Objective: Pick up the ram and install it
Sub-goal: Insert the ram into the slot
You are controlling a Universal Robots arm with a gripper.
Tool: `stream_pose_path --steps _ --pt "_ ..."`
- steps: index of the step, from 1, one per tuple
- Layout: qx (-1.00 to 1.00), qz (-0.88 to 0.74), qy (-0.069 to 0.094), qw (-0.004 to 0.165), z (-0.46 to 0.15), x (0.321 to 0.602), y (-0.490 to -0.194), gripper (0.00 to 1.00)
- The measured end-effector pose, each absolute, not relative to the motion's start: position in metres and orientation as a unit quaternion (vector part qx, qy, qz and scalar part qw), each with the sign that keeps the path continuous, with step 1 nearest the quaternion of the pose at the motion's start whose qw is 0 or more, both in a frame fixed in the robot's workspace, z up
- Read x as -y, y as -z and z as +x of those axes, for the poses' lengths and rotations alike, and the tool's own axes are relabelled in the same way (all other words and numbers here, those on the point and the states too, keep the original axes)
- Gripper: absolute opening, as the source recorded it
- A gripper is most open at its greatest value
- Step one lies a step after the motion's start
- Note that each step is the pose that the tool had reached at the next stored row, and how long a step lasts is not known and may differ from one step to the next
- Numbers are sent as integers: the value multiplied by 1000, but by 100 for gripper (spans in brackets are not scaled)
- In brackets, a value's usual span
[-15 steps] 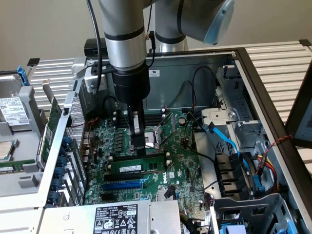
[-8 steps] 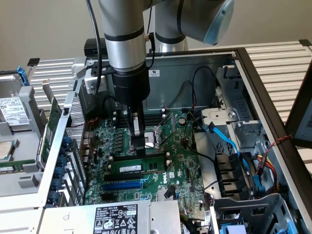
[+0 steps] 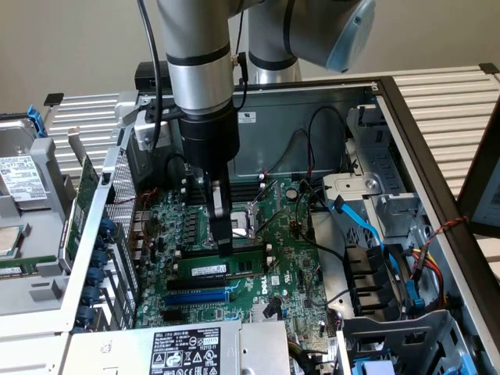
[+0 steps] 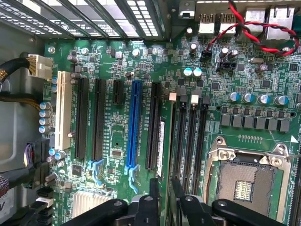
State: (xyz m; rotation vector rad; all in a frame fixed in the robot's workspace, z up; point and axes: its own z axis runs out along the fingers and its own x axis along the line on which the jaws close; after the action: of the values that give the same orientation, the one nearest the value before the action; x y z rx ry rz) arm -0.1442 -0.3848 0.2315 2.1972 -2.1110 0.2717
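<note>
Soft, even light and no harsh glare. The green circuit-covered motherboard (image 3: pixel 293 269) right under the black metal gripper (image 3: pixel 225 244) sits in mild shadow.

The flat green circuit-board motherboard (image 4: pixel 116 134) looks matt; its long blue plastic slot (image 4: pixel 134 122) shines smoothly. The thin dark ram stick (image 3: pixel 246 265) carries a pale paper label. The grey sheet-metal case wall (image 3: pixel 312 125) is dull, smooth.

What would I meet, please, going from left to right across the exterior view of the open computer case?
Labelled drive → green expansion card → ram → blue cable → red and yellow wires.
</note>
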Motion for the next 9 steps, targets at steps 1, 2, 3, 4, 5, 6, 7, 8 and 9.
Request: stream_pose_path --steps 1,2,3,4,5,6,7,8,9 --pt "689 718 -89 41 -144 385 -231 30" --pt "689 718 -90 41 -144 384 -230 30" --pt "689 717 -91 41 -145 384 -230 30" --pt "689 717 -92 40 -145 383 -229 30" --pt "689 717 -93 40 -145 382 -228 30" --pt "689 717 -94 39 -145 381 -227 30" --pt "689 717 -95 39 -145 381 -227 30" --pt "689 717 -96 39 -145 380 -226 30" --pt "689 718 -97 40 -145 380 -226 30"
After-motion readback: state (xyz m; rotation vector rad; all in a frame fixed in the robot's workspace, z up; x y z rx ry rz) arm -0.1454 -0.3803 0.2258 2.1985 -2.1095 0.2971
